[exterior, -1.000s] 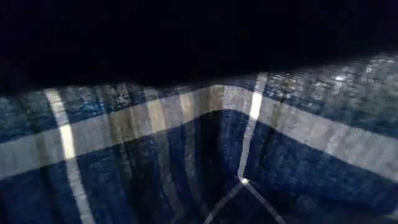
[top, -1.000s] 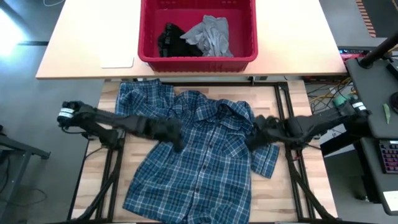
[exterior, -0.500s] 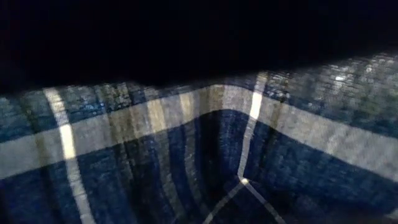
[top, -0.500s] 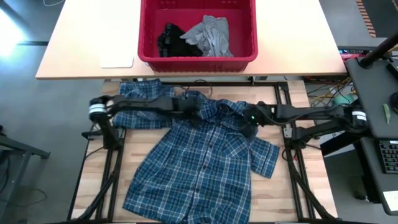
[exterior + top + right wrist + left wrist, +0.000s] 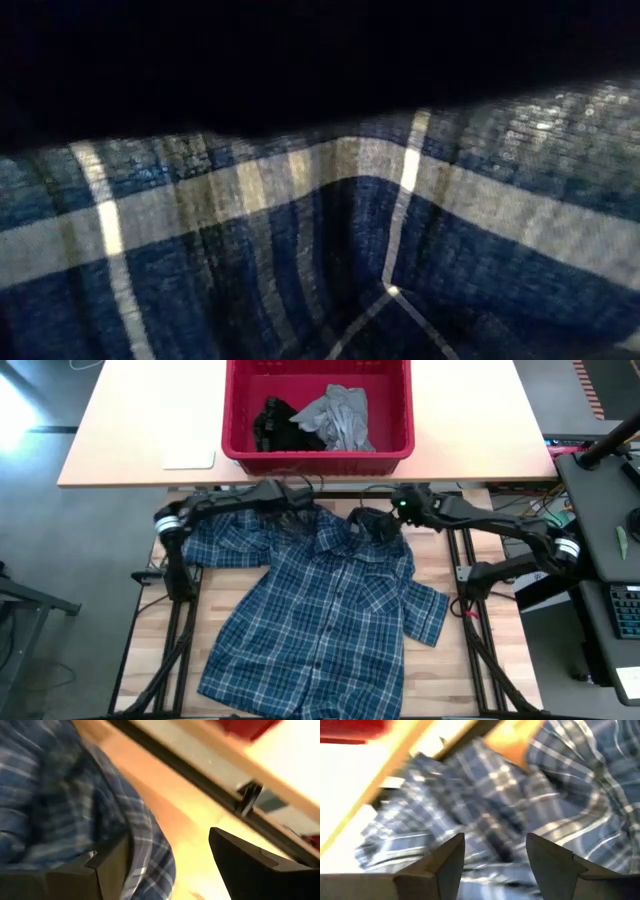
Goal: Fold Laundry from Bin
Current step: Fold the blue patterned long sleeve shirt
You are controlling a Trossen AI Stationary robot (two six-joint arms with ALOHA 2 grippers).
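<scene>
Plaid shirt [image 5: 325,610] lies flat on the table [image 5: 470,650]; both grippers sit at its top edge.
Left gripper [image 5: 297,518] and right gripper [image 5: 372,523] are open, holding nothing. The red bin [image 5: 318,455] is close behind them.

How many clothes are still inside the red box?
2 that I can see. A black garment lies in the left part of the red bin, and a grey T-shirt is bunched beside it, to its right. More could hide underneath them.
</scene>
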